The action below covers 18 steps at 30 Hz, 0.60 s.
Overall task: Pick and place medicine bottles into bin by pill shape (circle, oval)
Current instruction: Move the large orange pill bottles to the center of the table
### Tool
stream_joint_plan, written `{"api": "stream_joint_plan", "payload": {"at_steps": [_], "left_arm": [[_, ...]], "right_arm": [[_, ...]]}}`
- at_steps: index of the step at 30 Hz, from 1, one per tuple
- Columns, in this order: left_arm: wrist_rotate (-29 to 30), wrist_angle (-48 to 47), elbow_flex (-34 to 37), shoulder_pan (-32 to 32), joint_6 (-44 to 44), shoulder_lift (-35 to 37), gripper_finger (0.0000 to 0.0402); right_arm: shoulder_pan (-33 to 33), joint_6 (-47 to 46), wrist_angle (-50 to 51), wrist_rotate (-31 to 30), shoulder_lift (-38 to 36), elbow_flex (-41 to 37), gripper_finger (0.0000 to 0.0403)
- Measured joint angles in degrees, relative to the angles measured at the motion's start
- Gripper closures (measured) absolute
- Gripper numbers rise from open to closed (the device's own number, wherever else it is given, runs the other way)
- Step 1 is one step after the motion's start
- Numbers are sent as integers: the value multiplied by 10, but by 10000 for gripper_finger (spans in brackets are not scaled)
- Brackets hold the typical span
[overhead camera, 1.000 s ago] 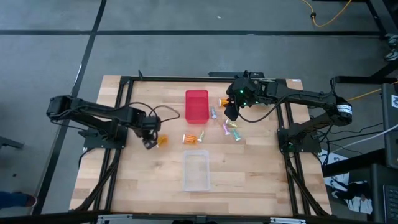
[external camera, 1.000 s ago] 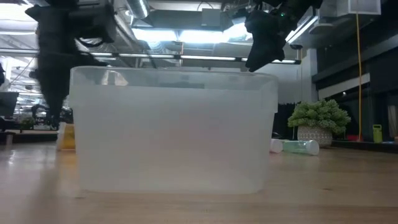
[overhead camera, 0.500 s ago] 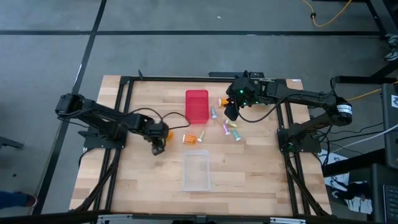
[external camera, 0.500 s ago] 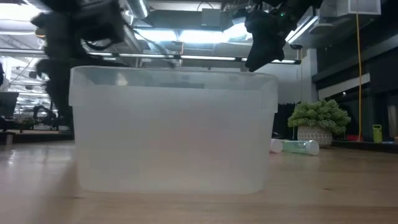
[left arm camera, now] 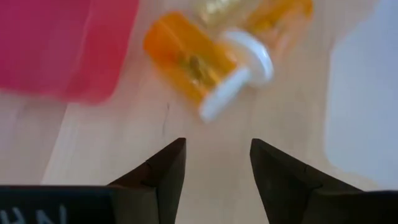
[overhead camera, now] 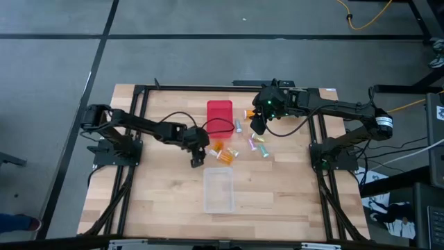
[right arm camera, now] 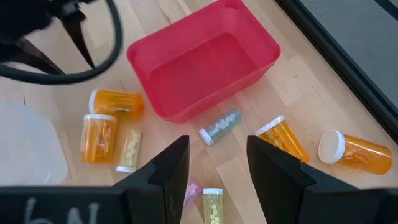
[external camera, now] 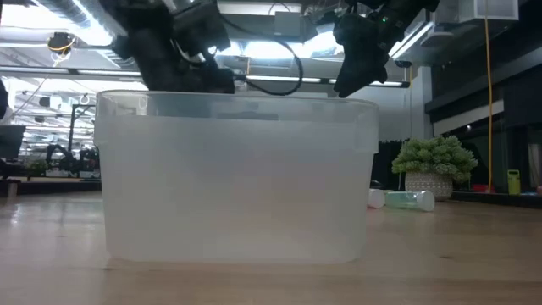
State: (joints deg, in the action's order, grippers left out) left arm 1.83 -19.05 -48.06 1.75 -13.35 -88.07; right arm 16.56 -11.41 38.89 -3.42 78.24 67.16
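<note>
The left claw [left arm camera: 214,163], its tips a little apart and empty, hovered just short of an orange bottle [left arm camera: 202,65]; a careless nudge could roll it away.

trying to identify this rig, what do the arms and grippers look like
Both arms are dark, nearly black, jointed links. The left arm trails a loose black cable looping near its wrist. The right arm has a pale band near its elbow and a small green light by the wrist. The left gripper and right gripper each have two dark, tapering fingers.
</note>
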Motion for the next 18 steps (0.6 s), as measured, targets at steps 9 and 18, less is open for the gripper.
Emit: {"api": "stream_joint_plan", "payload": {"at_steps": [9,18], "left_arm": [[7,-64,-12,-5,8,18,228],[-1,44,-18,5,52,-94,228]], "right_arm": [[0,1,0,0,0,0,241],[0,1,3,0,0,0,241]]}}
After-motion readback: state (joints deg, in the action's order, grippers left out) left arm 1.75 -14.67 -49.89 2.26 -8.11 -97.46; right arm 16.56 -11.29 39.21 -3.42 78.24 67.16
